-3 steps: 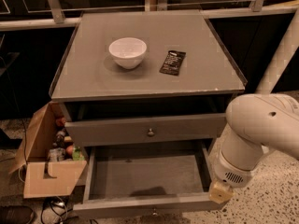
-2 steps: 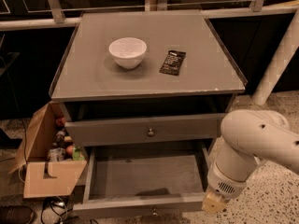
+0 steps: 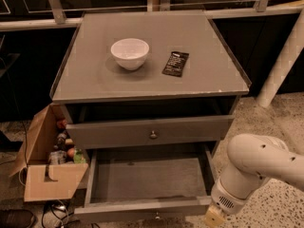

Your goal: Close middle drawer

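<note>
The middle drawer is pulled far out of the grey cabinet, showing its plain grey floor. Its front panel runs along the bottom of the view, with the small knob at the lower edge. My gripper, on the white arm, hangs at the drawer's front right corner, beside the right end of the front panel. The drawer above has a brass knob and stands slightly out.
A white bowl and a dark packet lie on the cabinet top. An open cardboard box with bottles stands on the floor at the left. A white pole leans at the right.
My arm has moved down and a little left, bringing the gripper from beside the drawer's right wall to its front right corner. The drawer has not visibly moved.
</note>
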{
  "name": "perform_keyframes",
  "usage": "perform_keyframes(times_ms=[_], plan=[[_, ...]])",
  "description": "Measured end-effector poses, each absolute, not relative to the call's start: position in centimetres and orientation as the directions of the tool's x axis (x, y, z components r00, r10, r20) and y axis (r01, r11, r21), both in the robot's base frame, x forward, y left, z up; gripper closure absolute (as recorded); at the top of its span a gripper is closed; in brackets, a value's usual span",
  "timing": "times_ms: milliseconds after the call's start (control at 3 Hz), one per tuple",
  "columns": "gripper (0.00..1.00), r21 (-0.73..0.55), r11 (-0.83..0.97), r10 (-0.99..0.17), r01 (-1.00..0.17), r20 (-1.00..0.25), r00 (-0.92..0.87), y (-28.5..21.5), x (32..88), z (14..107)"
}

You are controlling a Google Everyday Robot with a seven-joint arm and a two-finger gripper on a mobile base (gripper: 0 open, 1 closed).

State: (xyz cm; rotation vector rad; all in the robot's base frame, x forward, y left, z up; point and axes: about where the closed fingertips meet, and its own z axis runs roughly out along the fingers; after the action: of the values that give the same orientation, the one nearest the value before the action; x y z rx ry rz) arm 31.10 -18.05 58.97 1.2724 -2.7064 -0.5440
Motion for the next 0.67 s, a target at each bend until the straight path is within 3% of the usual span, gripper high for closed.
perform_keyframes(times_ms=[667], plan=[[1.00,0.381,0.611,-0.730,-0.694,-0.068,-0.680,-17.77,31.53,57.93]])
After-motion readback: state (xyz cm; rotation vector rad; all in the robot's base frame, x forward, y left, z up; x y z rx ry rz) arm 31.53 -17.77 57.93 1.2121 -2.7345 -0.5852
